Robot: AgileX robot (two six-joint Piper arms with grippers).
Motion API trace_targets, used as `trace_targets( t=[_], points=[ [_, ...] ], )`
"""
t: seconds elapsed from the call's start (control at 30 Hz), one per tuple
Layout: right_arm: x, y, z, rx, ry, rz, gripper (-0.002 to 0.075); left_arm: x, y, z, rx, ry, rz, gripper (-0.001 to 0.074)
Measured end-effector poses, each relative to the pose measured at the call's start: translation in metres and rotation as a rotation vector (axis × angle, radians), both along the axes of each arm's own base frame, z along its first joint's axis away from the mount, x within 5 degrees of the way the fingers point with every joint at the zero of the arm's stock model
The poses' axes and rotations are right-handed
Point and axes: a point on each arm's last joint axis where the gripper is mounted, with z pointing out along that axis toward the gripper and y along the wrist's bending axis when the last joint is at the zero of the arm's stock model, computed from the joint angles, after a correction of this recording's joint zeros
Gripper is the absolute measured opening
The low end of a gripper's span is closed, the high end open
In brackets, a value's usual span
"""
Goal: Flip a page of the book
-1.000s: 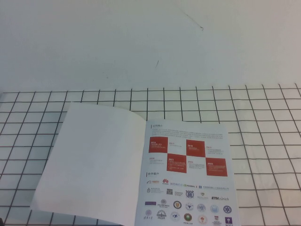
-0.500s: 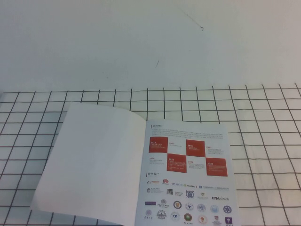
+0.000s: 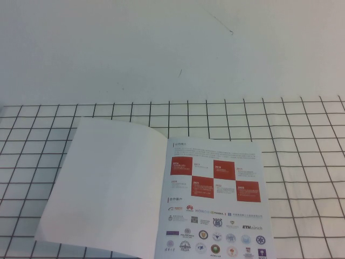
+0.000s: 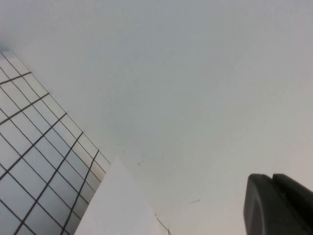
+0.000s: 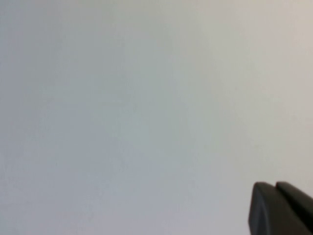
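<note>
Both tools rose — book [image 3: 161, 194] lies open; left tool [image 4: 281, 205], right tool [image 5: 281, 208] off it, widths untellable.

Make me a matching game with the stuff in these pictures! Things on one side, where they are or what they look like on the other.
Things:
1. page
2. blank sheet
3. left gripper
4. right gripper

Clues:
A. only plain white surface behind it
B. red squares and logos, right half of the book
C. all white, left half of the book
D. a sheet corner and grid lines show in its wrist view

Pairs: 1-B, 2-C, 3-D, 4-A
</note>
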Motion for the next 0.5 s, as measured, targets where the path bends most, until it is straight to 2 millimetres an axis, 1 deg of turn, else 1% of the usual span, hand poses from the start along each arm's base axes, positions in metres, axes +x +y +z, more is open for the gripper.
trace_targets(
  t=[0.07, 0.1, 0.2, 0.27, 0.37, 0.5],
  points=[
    [-0.001, -0.001, 0.002, 0.002, -0.025, -0.007, -0.0002, -0.001, -0.002, 0.004, 0.032, -0.007, -0.018, -0.0002],
    [-0.001, -0.001, 0.003, 0.000, -0.034, -0.010, -0.0002, -0.001, -0.003, 0.009, 0.061, -0.021, -0.025, -0.0002],
    [-0.002, 0.000, 0.007, -0.032, -0.047, -0.011, -0.0002, -0.006, -0.004, 0.033, 0.169, -0.089, -0.029, -0.0002],
    [-0.006, 0.003, 0.021, -0.097, -0.084, -0.017, -0.0002, -0.011, -0.005, 0.049, 0.261, -0.137, -0.018, -0.0002],
    [-0.015, 0.007, 0.048, -0.189, -0.154, -0.026, -0.0002, -0.019, -0.005, 0.073, 0.378, -0.212, 0.010, -0.0002],
    [-0.029, 0.010, 0.083, -0.235, -0.220, -0.018, -0.0002, -0.030, -0.009, 0.105, 0.538, -0.299, 0.025, -0.0002]
  ],
)
